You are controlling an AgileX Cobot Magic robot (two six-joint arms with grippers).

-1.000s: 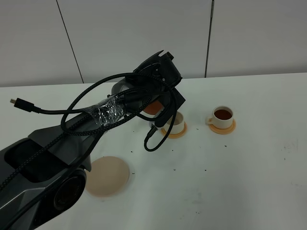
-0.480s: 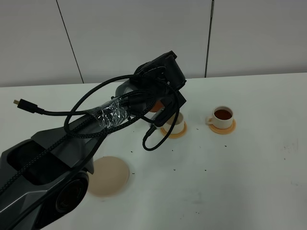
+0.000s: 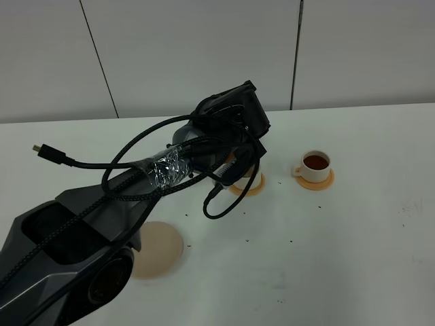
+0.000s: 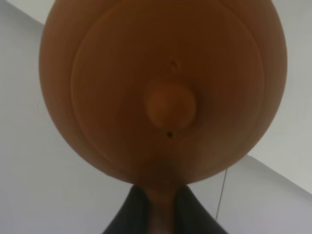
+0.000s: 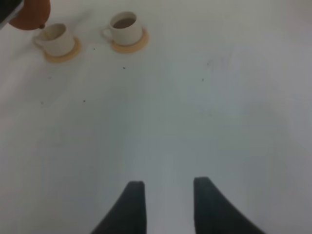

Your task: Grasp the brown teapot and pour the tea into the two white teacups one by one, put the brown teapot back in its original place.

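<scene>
**One cup poured, the second under the spout**

We are holding the brown teapot [image 4: 165, 87] in the air, tipped so that its lid and knob are facing the left wrist camera. The right wrist view is showing its spout just above the rim of the second cup [image 5: 54, 40]. Our left hand [image 4: 156, 214] is clamping the pot by what looks like its handle, jaws closed tight on it. The filled cup [image 3: 316, 163], a little further along the desk, is showing dark tea, so we are judging the first pour done. Whether tea is running into the second cup we cannot tell; its inside is looking pale.

Left to do, as we are reading it: finishing this pour, then carrying the pot back to the round beige coaster [image 3: 163, 248]. The coaster is lying bare near the arm's base, well apart from the cups. Our right hand [image 5: 168, 204] is hovering over bare desk, fingers apart and gripping nothing.

Both cups are sitting on orange saucers [image 3: 327, 180]. The white desk [image 3: 326, 258] is carrying scattered dark specks, and pale wall panels [image 3: 204, 54] with dark seams are standing behind it. Black cables [image 3: 170, 171], bound with clear tape, are looping along the left arm.
</scene>
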